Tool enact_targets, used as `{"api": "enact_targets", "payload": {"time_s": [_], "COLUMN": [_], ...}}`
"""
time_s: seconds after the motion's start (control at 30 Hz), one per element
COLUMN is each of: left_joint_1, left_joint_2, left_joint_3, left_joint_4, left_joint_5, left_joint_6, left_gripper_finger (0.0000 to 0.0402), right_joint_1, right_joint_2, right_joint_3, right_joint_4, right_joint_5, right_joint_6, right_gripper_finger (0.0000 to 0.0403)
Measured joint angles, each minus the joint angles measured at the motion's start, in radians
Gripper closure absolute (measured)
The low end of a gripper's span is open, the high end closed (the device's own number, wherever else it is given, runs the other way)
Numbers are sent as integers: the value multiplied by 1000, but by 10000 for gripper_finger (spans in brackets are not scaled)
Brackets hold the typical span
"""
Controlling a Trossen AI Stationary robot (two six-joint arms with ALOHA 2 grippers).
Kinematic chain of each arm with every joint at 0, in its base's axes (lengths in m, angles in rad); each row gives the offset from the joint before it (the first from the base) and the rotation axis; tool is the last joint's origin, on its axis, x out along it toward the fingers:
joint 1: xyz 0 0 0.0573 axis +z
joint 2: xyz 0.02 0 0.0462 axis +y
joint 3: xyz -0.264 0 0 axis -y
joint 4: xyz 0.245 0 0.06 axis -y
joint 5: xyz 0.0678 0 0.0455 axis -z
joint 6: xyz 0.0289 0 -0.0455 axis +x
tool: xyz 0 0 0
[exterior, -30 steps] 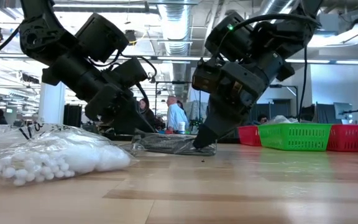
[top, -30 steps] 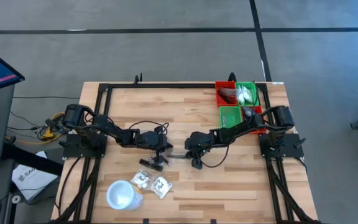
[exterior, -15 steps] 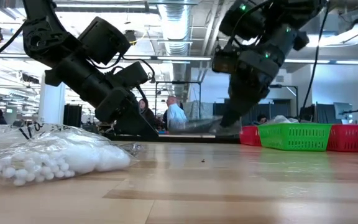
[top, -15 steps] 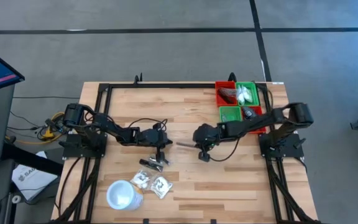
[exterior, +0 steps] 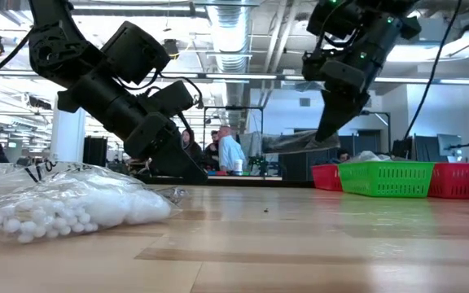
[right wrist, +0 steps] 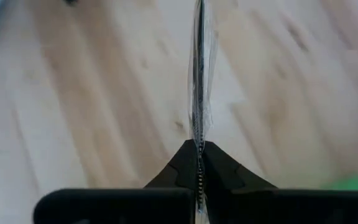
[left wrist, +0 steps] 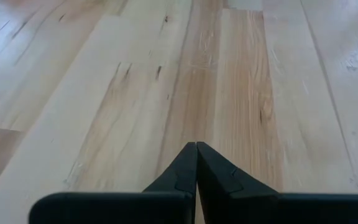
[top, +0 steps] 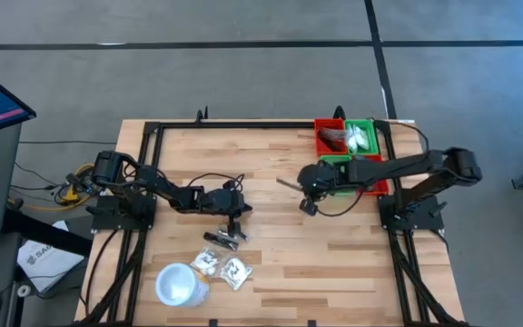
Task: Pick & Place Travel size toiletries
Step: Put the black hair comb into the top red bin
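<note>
I'm looking at the wooden bench (top: 271,272) first, planks running side to side in the high view. The left arm lies low over its left half, and its left gripper (top: 235,211) sits near the middle, close to the wood; in the left wrist view its fingers (left wrist: 182,171) are pressed tight together with nothing between them, only bare planks ahead.

The right arm reaches in from the right edge, and the right gripper (top: 307,188) is raised off the bench just left of the bins. Its fingers (right wrist: 182,163) are clamped on a thin sachet (right wrist: 199,74) — a flat clear packet with a dark strip inside, pinched at one end. Its long axis runs straight out ahead of the fingers in the wrist view; in the high view the free end points left, away from the bins, and in the low view the sachet (exterior: 301,143) hangs close to level, well above the wood.

At the far right corner stand the red bins (top: 327,128) and green bins (top: 336,169), side by side, some with items in them. Near the front left is a white cup (top: 176,283), with two clear packets of white contents (top: 223,267) just beside it — in the low view they show as a bag full of white beads. A small dark case (top: 224,238) lies between those packets and the left gripper.
</note>
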Motion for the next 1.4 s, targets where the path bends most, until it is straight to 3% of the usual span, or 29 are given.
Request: {"api": "enact_targets", "payload": {"time_s": [0.5,1.4], "left_joint_1": [0,0], "left_joint_2": [0,0], "left_joint_3": [0,0], "left_joint_4": [0,17], "left_joint_5": [0,0], "left_joint_6": [-19,-19], "left_gripper_finger": [401,401], "right_joint_1": [-210,-614], "right_joint_2": [-78,-77], "right_joint_3": [0,1], "right_joint_4": [-192,-207], "right_joint_5": [88,79], "right_joint_6": [-6,-139], "right_gripper_finger": [403,403]}}
